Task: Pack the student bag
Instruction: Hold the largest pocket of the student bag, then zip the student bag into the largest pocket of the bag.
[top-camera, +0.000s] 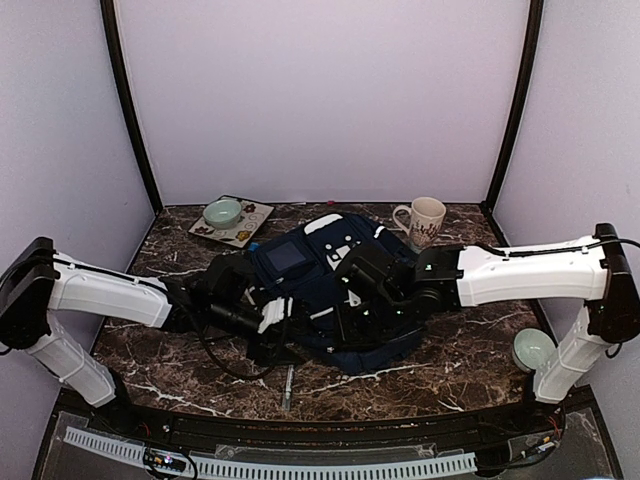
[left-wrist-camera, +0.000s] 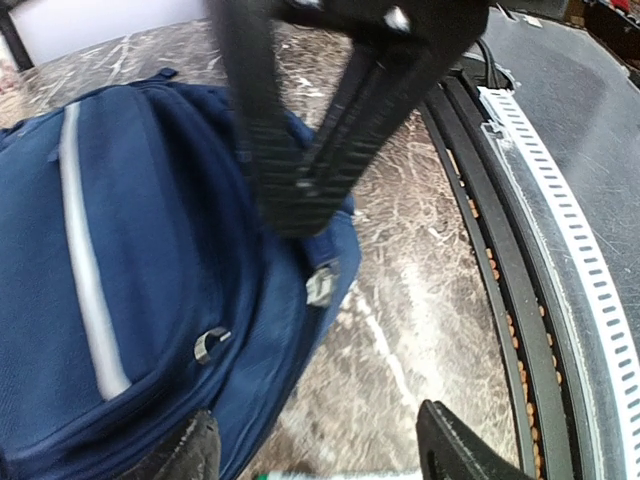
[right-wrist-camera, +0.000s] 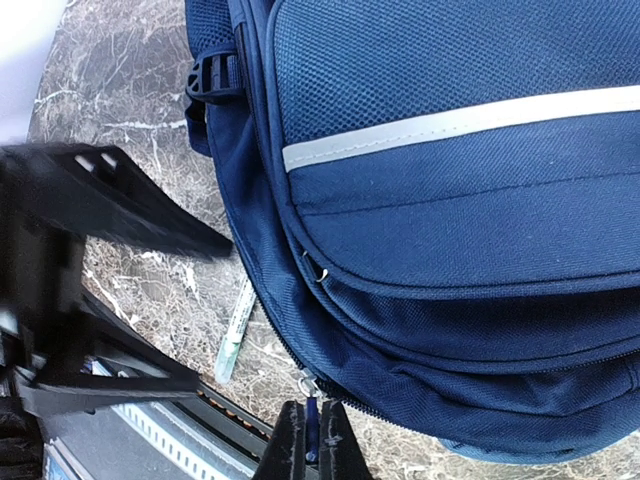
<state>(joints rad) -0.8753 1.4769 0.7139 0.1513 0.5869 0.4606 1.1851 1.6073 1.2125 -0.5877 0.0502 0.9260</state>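
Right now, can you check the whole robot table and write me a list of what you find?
Surface: dark marble table, no spills seen.
Job's things: student bag lying flat mid-table; its zipper pull at the near edge.
Clutter: bowl on a tray, mug, pen-like stick by the bag, second bowl near the right arm's base.
Grippers: left gripper open beside the bag; right gripper shut on the zipper pull.
Cables: black cable looping by the left arm.
Surroundings: pale walls, black corner posts; nothing else seen.
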